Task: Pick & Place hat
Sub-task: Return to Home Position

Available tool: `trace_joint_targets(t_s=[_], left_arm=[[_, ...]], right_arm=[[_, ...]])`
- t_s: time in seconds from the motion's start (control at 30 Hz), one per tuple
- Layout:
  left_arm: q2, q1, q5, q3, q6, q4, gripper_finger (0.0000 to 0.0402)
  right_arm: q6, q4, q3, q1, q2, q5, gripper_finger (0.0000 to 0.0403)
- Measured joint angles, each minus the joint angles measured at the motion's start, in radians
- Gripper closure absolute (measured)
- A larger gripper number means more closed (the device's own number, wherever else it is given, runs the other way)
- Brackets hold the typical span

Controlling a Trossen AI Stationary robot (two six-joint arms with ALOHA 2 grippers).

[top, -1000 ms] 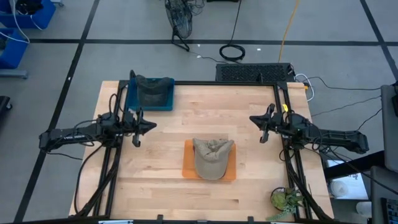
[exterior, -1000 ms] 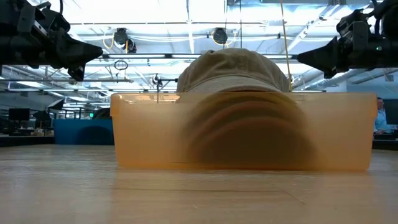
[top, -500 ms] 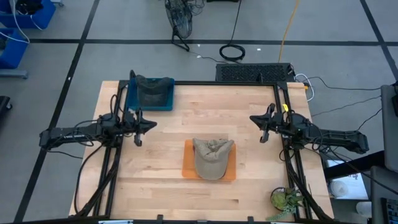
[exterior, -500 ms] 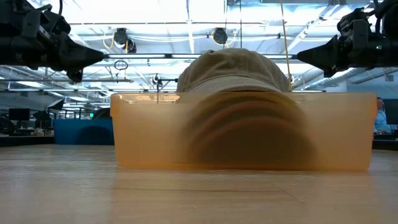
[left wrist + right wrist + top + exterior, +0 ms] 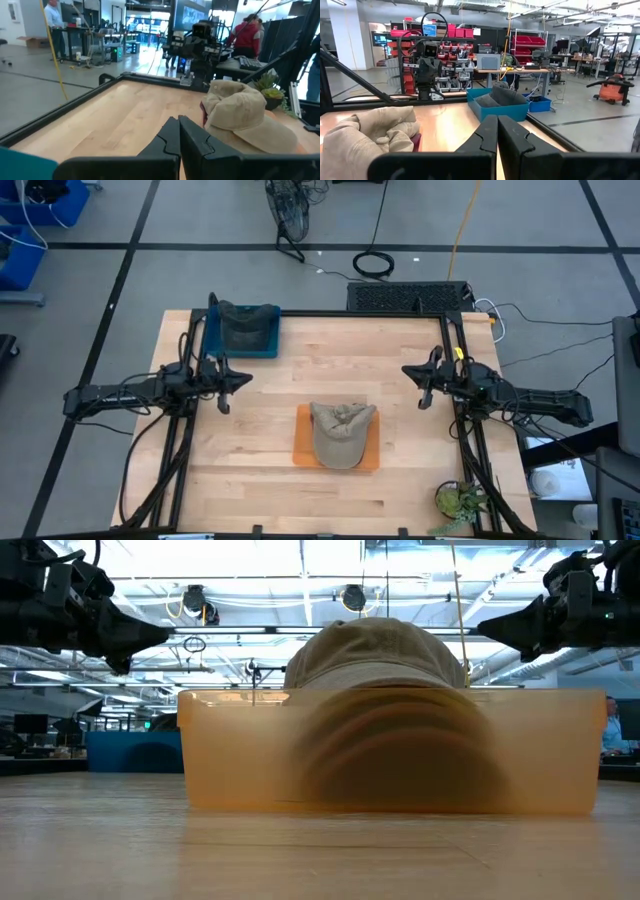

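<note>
Jaws pressed together on both sides, holding nothing. Left gripper [image 5: 240, 380] hangs above the left part of the bench [image 5: 300, 360], its arm level and reaching inward. Right gripper [image 5: 410, 371] mirrors it from the right, well apart. Tan cap [image 5: 343, 435] sits in the orange bin [image 5: 303, 448] at centre-front, below and between them. Black cap [image 5: 240, 325] lies in the blue bin [image 5: 212, 340] at the rear left corner. Bare wood lies between the grippers.

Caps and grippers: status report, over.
Left gripper, right gripper shut, empty, hovering at the sides. Tan cap in orange bin; dark cap in blue bin. No obstruction seen.
</note>
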Motion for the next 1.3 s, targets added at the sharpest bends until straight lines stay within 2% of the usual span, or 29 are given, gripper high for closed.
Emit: trace_joint_targets(t_s=[0.4, 0.67, 0.93, 1.17, 1.3], left_arm=[[0.000, -0.002, 0.012, 0.000, -0.041, -0.130, 0.0399], [0.000, -0.040, 0.011, 0.000, -0.023, -0.129, 0.0399], [-0.002, -0.041, 0.004, 0.000, 0.004, -0.126, 0.0399], [0.001, -0.041, 0.068, 0.000, 0.065, -0.140, 0.0398], [0.003, -0.040, 0.071, 0.000, 0.081, -0.140, 0.0398]], right_arm=[[0.014, -0.022, 0.000, 0.000, 0.000, -0.003, 0.0403], [0.015, -0.025, 0.000, 0.001, -0.013, -0.005, 0.0403], [0.015, -0.107, 0.001, 0.002, -0.044, -0.054, 0.0403], [0.047, -0.163, 0.001, 0.002, -0.050, -0.061, 0.0403], [0.075, -0.159, 0.001, 0.001, -0.050, -0.165, 0.0403]])
